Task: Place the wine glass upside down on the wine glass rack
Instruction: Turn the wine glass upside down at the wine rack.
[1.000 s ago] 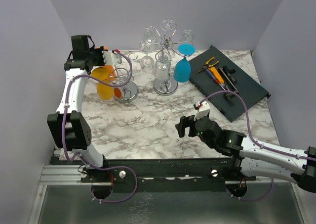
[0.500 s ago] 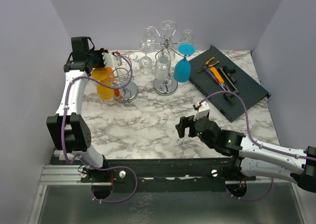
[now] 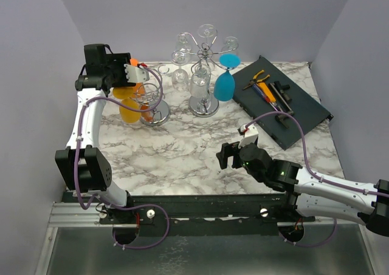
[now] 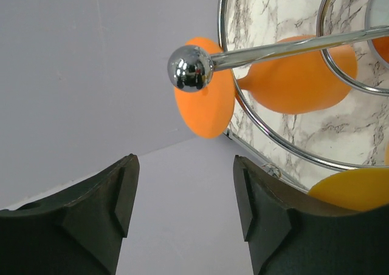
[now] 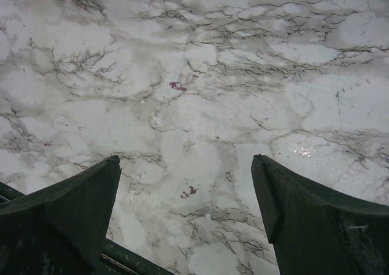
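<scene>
Partly cropped: orange wine glass [image 4: 298, 74] behind rack ring [image 4: 243, 120]; left gripper [image 4: 185, 190] empty.

no readable text, labels or numbers; tool tray [image 3: 307, 108] contents perhaps marked, too small.

Orange wine glass [image 3: 128, 105], chrome rack [image 3: 155, 113], blue glass [image 3: 223, 85], grey-veined white table [image 3: 182, 149].

I've got the orange wine glass [image 4: 292, 74] hanging upside down on the chrome wine glass rack [image 4: 190, 68] at far left in the overhead view, flat round foot up against the ball-tipped arm, stem across it, bowl hanging below beside the wire ring.
</scene>
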{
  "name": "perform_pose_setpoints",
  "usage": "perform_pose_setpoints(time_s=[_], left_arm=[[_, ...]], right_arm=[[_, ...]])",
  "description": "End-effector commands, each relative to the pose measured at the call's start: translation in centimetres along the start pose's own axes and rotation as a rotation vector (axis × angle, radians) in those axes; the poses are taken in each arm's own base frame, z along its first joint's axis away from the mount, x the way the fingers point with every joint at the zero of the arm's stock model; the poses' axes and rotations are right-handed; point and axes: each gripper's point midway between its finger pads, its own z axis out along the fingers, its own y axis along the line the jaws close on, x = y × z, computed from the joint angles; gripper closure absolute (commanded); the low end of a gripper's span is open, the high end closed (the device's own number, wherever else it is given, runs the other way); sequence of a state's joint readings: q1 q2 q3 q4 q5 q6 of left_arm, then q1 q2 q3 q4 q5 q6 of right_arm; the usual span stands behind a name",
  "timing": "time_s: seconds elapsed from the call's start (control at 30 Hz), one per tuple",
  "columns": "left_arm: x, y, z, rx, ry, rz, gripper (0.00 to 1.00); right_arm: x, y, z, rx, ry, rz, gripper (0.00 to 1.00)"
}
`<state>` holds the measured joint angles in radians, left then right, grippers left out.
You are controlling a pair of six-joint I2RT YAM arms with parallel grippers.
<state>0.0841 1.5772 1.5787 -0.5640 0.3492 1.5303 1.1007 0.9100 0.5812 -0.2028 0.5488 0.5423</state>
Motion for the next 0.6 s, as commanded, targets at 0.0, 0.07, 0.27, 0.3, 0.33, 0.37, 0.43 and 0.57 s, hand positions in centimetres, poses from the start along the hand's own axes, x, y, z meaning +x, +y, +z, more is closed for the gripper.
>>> perform_pose_setpoints(time_s=[0.0,0.07,0.27,0.3,0.33,0.37,0.43,0.57], left_arm=[[-1.1,1.0,-1.8,-0.019,-0.032,0.022,0.3],[-1.1,1.4,-2.2,-0.029,-0.025,0.036,0.29],[-1.0,3.3,-3.2,-0.077,0.005,0.077,0.18],[-0.9,3.7,-3.3,-0.089,0.011,0.081,0.18],[-0.9,4.2,-3.5,-0.105,0.015,0.086,0.18],[-0.9,4.7,-3.7,-0.122,0.016,0.091,0.17],[-0.7,5.6,-4.2,-0.153,0.023,0.1,0.17],[-0.5,7.6,-4.9,-0.219,0.032,0.117,0.17]], right_arm=[[-0.3,-0.3,0.1,0.024,-0.023,0.008,0.04],[-0.4,-0.3,0.1,0.021,-0.025,0.008,0.04],[-0.7,-0.2,0.0,0.022,-0.029,0.004,0.04],[-0.6,-0.2,0.1,0.022,-0.028,0.002,0.04],[-0.7,-0.1,0.0,0.021,-0.03,0.0,0.04],[-0.8,-0.1,0.0,0.022,-0.031,0.001,0.04],[-0.9,-0.1,0.1,0.022,-0.031,-0.003,0.04],[-1.0,-0.1,0.0,0.024,-0.031,-0.006,0.03]])
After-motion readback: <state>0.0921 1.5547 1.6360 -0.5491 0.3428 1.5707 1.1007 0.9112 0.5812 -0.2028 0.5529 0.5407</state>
